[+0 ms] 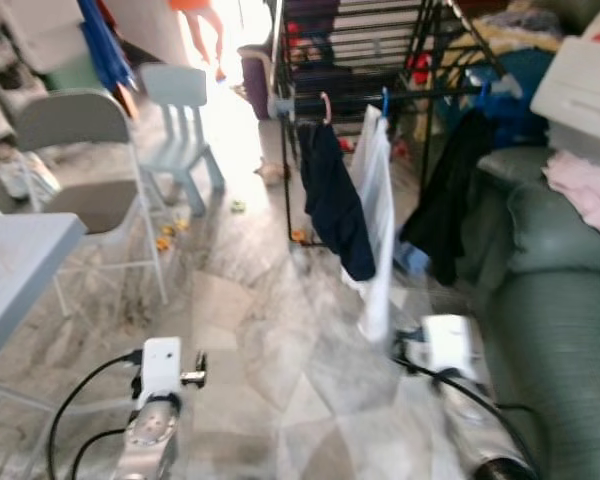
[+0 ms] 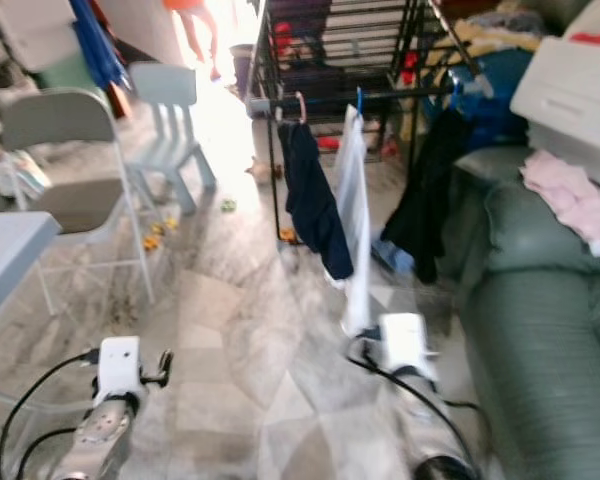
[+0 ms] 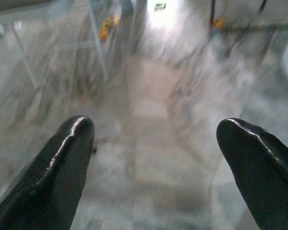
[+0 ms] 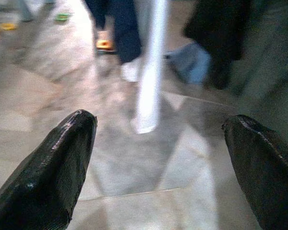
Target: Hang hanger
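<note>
A black drying rack (image 1: 380,60) stands at the far side of the marble floor (image 1: 270,350), beside a green sofa (image 1: 550,330). Three garments hang from its front rail. A dark navy garment (image 1: 332,200) hangs on a pink hanger hook (image 1: 326,104). Just to its right, a white garment (image 1: 377,220) hangs on a blue hanger hook (image 1: 385,100) and reaches nearly to the floor. A black garment (image 1: 448,190) hangs further right, near the sofa arm. The hanger bodies are hidden inside the clothes; only the hooks can be made out.

The right gripper (image 4: 158,167) is held high over the floor, well short of the rack. Its two black fingers (image 4: 48,167) are spread wide apart with nothing between them, and they point toward the hem of the white garment. The left gripper (image 3: 156,167) is also high over bare floor, fingers spread wide and empty.

A pink cloth (image 1: 585,190) lies on top of the sofa, below a white box (image 1: 585,85). To the left stand a grey folding chair (image 1: 80,170), a small pale blue chair (image 1: 180,120) and the corner of a grey table (image 1: 15,270). A person's legs (image 1: 205,35) appear in the bright doorway beyond.
</note>
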`<state>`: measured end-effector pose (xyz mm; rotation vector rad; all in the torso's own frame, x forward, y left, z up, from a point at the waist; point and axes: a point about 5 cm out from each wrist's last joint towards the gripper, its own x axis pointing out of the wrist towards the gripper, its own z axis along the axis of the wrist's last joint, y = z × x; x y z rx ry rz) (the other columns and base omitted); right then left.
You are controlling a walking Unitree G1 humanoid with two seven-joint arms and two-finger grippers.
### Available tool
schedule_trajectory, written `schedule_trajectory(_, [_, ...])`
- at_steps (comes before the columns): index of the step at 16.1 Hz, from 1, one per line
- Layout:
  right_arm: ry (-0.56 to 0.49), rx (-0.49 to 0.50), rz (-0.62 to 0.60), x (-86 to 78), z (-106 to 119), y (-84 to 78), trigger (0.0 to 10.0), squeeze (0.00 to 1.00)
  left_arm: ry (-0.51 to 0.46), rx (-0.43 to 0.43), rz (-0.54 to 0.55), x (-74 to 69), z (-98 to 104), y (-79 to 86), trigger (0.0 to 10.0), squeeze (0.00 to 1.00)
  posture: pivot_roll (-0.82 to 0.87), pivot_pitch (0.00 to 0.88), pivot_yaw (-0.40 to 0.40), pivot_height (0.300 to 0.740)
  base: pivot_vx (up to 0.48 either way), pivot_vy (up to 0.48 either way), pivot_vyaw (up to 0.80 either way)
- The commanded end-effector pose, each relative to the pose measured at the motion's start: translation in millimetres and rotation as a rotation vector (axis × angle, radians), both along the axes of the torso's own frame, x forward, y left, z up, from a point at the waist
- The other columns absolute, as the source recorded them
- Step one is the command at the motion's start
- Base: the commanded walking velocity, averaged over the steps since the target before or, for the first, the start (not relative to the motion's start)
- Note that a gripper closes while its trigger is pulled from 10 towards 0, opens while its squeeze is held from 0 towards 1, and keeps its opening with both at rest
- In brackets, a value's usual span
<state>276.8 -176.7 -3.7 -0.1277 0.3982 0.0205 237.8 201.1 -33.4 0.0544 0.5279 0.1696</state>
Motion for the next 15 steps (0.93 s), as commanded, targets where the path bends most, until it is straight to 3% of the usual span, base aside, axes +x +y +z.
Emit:
schedule_trajectory(1, [-0.027,0.011,0.013,7.3,6.0,0.6,10.0,0.00,0.010,0.012,0.022,-0.8,-1.1,6.6,10.0,0.00,-0.13,0.000,0.121,0.740,0.000,0.000,0.00])
schedule_trajectory(3, [-0.032,0.014,0.035,9.8,6.7,3.0,10.0,0.00,0.011,0.010,0.016,-0.4,-2.4,6.1,10.0,0.00,-0.13,0.000,0.119,0.740,0.000,0.000,0.00])
schedule_trajectory(6, [0.090,0.065,0.083,-0.6,-10.6,11.3,10.0,0.00,0.103,-0.013,0.009,-9.2,-14.5,1.8,10.0,0.00,-0.14,0.000,0.118,0.740,0.000,0.000,0.00])
schedule_trajectory(8, [0.204,0.153,0.108,-15.7,-27.9,21.5,10.0,0.00,0.227,-0.075,0.020,-24.6,-29.6,-3.0,10.0,0.00,-0.15,0.000,0.122,0.740,0.000,0.000,0.00])
schedule_trajectory(10, [0.283,0.161,0.141,-28.0,-39.4,29.5,10.0,0.00,0.309,-0.070,-0.009,-36.8,-38.7,-5.5,10.0,0.00,-0.15,0.000,0.122,0.740,0.000,0.000,0.00])
schedule_trajectory(12, [0.369,0.137,0.116,-39.8,-49.8,23.4,10.0,0.00,0.393,-0.040,-0.047,-50.6,-46.9,-4.8,10.0,0.00,-0.15,0.000,0.116,0.740,0.000,0.000,0.00])
schedule_trajectory(14, [0.385,0.131,0.105,-41.8,-51.4,19.6,10.0,0.00,0.408,-0.036,-0.053,-52.8,-48.2,-5.0,10.0,0.00,-0.14,0.000,0.113,0.740,0.000,0.000,0.00])
schedule_trajectory(15, [0.438,0.099,0.116,-50.4,-56.9,8.9,10.0,0.00,0.444,-0.047,-0.097,-55.3,-50.4,-8.0,10.0,0.00,-0.14,0.000,0.112,0.740,0.000,0.000,0.00])
